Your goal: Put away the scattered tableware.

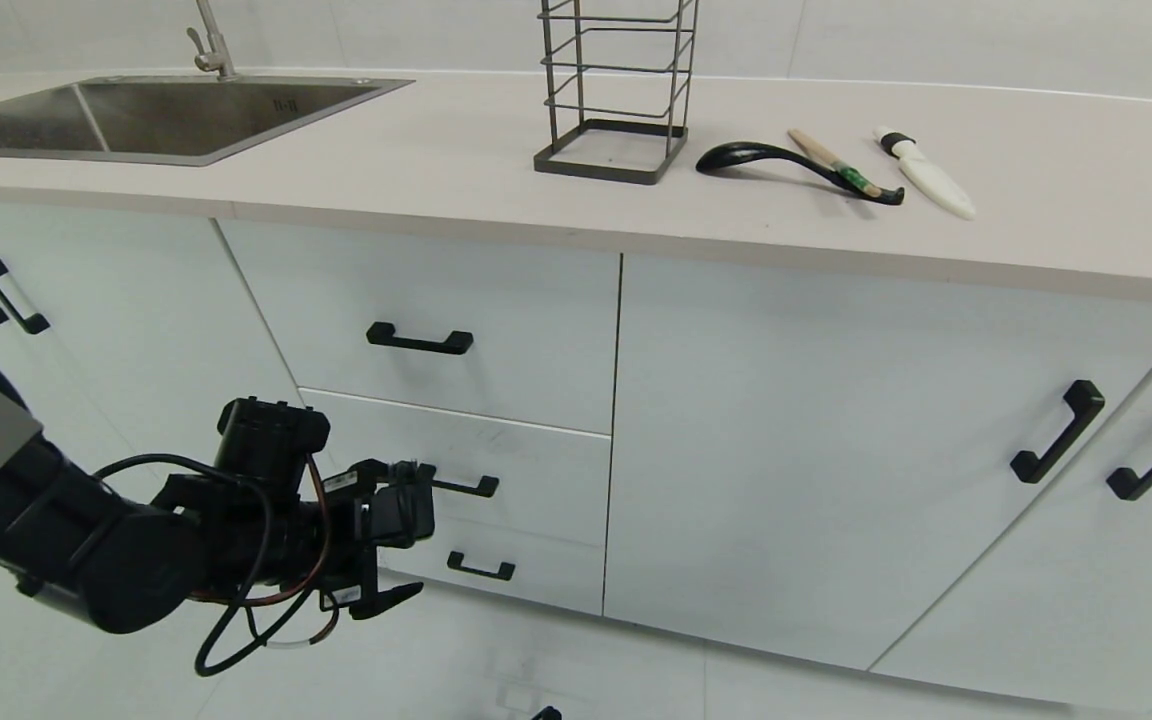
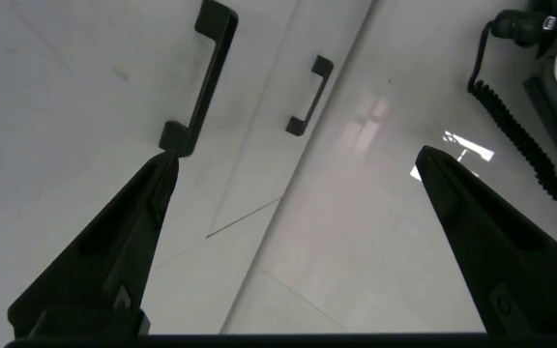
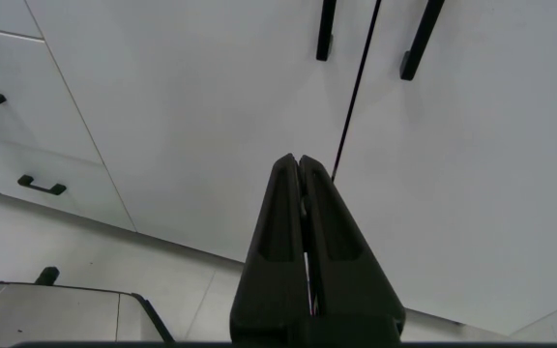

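Note:
On the pale countertop (image 1: 436, 170) lie a black ladle (image 1: 736, 155), a wooden-handled utensil with a green band (image 1: 816, 150) crossing the ladle's handle, and a white knife-shaped piece with a black band (image 1: 928, 175). An empty dark wire rack (image 1: 614, 150) stands just left of them. My left gripper (image 1: 408, 548) (image 2: 296, 159) hangs low before the drawers, open and holding nothing, close to the middle drawer's black handle (image 1: 466, 487) (image 2: 201, 77). My right gripper (image 3: 299, 162) is shut and empty, facing white cabinet doors.
A steel sink (image 1: 156, 115) with a tap (image 1: 211, 40) sits at the counter's left. Below are white drawers and doors with black handles (image 1: 419, 340) (image 1: 1056, 432) (image 3: 325, 29). A lower drawer handle (image 1: 481, 568) (image 2: 307, 94) is near the floor.

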`<state>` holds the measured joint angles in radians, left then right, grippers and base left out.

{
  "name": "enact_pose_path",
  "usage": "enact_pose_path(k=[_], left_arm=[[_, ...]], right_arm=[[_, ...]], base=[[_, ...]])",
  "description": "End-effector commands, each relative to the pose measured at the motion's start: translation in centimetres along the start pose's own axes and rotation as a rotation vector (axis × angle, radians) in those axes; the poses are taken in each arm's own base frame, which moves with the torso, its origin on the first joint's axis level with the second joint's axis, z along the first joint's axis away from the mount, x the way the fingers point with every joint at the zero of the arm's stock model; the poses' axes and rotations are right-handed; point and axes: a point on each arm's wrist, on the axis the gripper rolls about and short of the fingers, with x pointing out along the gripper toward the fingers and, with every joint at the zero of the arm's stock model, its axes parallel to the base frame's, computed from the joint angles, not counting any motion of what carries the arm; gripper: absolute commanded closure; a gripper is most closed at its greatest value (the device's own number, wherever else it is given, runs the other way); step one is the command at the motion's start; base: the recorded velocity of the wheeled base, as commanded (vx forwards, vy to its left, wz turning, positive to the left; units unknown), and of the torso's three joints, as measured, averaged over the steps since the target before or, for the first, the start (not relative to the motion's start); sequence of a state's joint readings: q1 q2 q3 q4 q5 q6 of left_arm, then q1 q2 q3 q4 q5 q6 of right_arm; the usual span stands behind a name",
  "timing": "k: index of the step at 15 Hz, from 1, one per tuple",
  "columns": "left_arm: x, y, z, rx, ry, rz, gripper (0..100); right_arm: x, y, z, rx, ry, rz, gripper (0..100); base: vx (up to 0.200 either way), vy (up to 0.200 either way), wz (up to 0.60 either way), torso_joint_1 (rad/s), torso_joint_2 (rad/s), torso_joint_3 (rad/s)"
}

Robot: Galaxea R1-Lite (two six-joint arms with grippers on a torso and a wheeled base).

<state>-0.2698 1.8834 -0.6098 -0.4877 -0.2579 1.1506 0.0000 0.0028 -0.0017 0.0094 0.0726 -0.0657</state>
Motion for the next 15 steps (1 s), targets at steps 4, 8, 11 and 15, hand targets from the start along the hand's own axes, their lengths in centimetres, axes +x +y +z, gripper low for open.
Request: enact_pose_path(k=[4, 8, 11, 15], left_arm=[[3.5, 1.2, -0.4, 0.006, 0.001, 0.004, 0], [5.2, 2.1, -1.4, 0.019, 0.002, 0.043, 0], [6.7, 2.3, -1.4, 0.074, -0.006, 0.029, 0], [8.0, 1.8, -1.4, 0.079, -0.008, 0.004, 0]], right_arm=[[0.0, 0.0, 0.0, 0.0, 0.0, 0.0, 100], [0.0, 0.0, 0.0, 0.0, 0.0, 0.001, 100], [0.0, 0.0, 0.0, 0.0, 0.0, 0.0, 100], [0.0, 0.0, 0.0, 0.0, 0.0, 0.0, 100]], base=[[0.0, 0.0, 0.0, 0.0, 0.0, 0.0], [0.0, 0.0, 0.0, 0.0, 0.0, 0.0], [0.0, 0.0, 0.0, 0.0, 0.0, 0.0], [0.0, 0.0, 0.0, 0.0, 0.0, 0.0]])
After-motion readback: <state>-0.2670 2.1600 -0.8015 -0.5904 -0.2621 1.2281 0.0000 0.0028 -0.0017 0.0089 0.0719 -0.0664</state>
